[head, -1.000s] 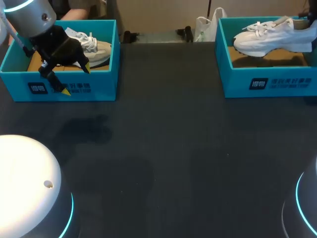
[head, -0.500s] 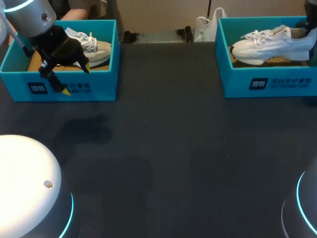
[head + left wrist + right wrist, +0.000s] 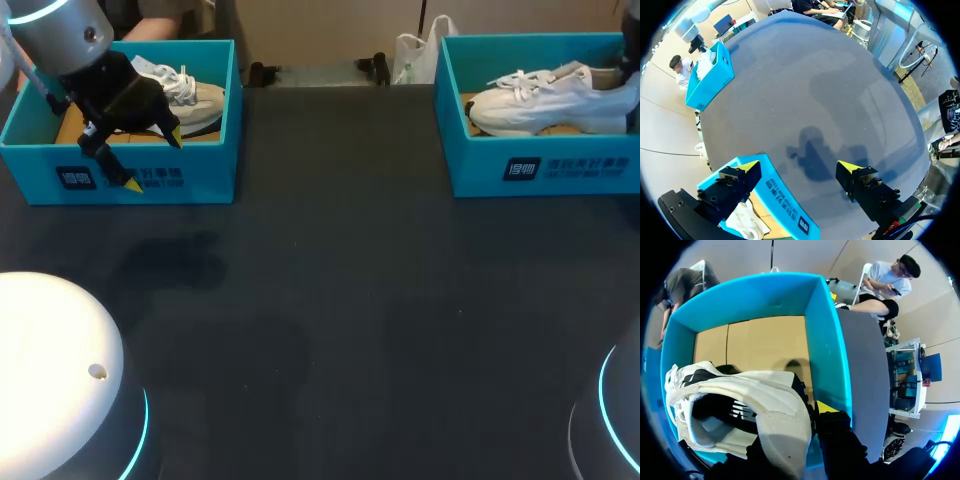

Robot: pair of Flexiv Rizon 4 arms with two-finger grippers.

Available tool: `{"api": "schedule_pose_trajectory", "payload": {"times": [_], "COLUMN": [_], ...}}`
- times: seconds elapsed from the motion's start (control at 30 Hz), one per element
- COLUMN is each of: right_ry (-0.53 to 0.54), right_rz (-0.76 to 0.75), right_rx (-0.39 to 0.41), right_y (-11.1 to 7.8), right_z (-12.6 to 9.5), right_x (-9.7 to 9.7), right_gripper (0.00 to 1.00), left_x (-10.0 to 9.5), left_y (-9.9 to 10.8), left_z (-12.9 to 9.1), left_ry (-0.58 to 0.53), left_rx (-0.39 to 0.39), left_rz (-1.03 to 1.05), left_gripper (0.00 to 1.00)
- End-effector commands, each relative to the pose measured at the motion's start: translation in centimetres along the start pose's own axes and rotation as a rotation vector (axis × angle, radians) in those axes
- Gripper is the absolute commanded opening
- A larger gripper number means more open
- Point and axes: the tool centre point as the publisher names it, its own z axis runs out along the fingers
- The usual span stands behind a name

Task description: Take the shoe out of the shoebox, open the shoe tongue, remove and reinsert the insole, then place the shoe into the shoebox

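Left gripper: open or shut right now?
Open. The left gripper has its fingers spread wide, nothing held between them, over the front wall of the shoebox.

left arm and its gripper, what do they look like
The left arm is a rounded silver-grey link with a glowing cyan ring. Its gripper is black and blocky, with visible bolts; the two fingers end in bright yellow wedge tips. Its base looks like a white dome with a cyan ring.

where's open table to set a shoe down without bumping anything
The table between the left shoebox and right shoebox is bare, and so is the stretch in front of both. Crowded: left shoebox, with a beige shoe and the left end effector over its front wall; right shoebox, with the white shoe.
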Motion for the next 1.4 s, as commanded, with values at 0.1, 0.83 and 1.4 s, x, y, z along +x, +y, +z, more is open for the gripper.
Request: {"api": "schedule_pose_trajectory", "payload": {"times": [0.1, 0.83, 1.4], "right_ry": [0.001, 0.010, 0.032], "right_rz": [0.002, -0.013, -0.036], "right_rx": [-0.009, 0.005, 0.021], "right_y": [-0.3, -4.5, -5.8], "right_z": [-0.2, 1.6, 4.4], "right_x": [0.0, 0.2, 2.2], "right_gripper": [0.00, 0.00, 0.00], "left_x": [0.1, 0.1, 0.1], "left_y": [0.0, 0.0, 0.0], "left_z": [0.0, 0.0, 0.0], "left_ry": [-0.001, -0.001, -0.001], "left_rx": [-0.002, -0.002, -0.002], "left_rz": [0.001, 0.001, 0.001], "left_gripper": [1.00, 1.00, 1.00]}}
